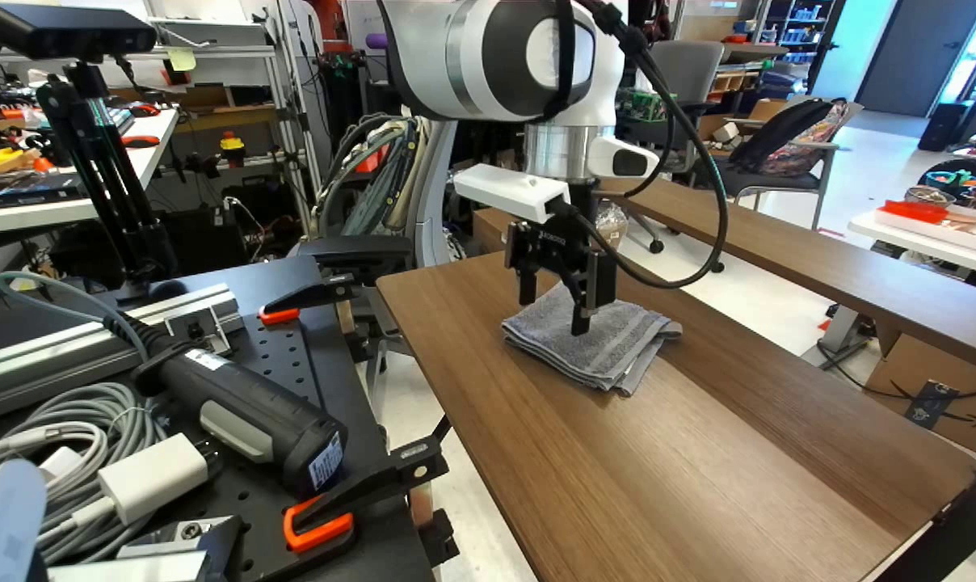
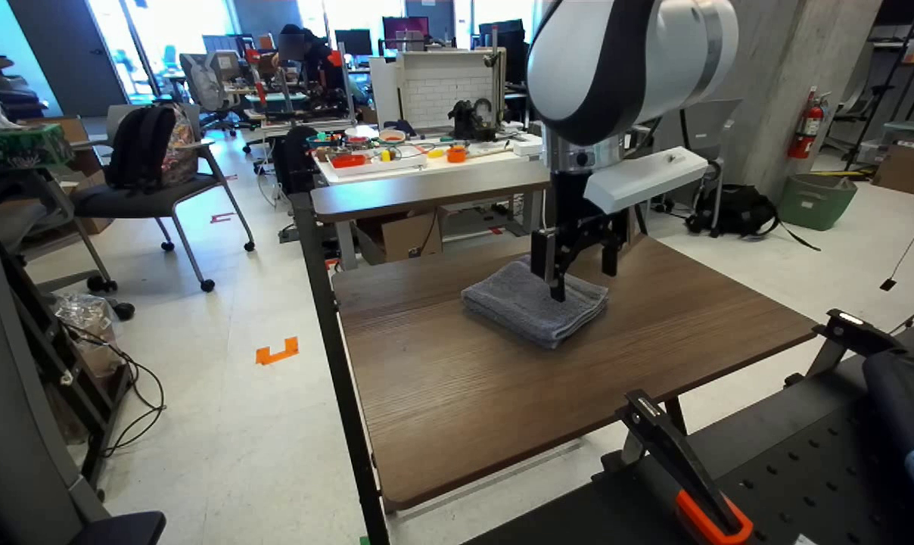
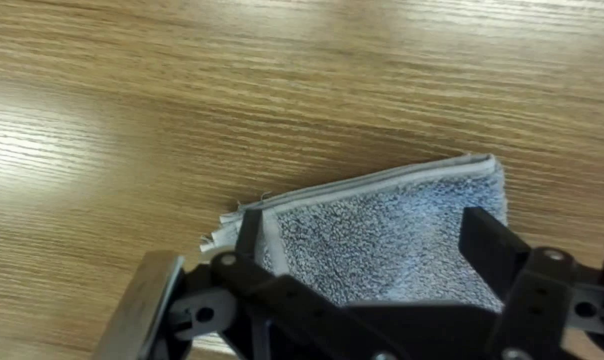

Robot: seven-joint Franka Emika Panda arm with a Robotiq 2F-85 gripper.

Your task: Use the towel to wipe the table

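The towel (image 1: 613, 347) is lying folded on the table (image 1: 722, 453), its soft layers forming a rough square, so no long axis is standing out. The gripper (image 1: 553, 314) is hanging over it, so the towel is lying downward from the fingers (image 3: 487, 245) rather than off to a side; in the wrist view its layered edge is running at a slight slant to the line between them. They are standing wide apart, pinching nothing, and both tips are showing against the towel there, though whether either is touching it, one cannot tell. The wiping is seemingly waiting on a grasp, and the next move is probably calling for a straight descent and a squeeze; stopping shallow would be risking a hold on the top layer alone. Farther out, past the table's edge, the narrower wooden table (image 1: 827, 263) is standing near but apart.
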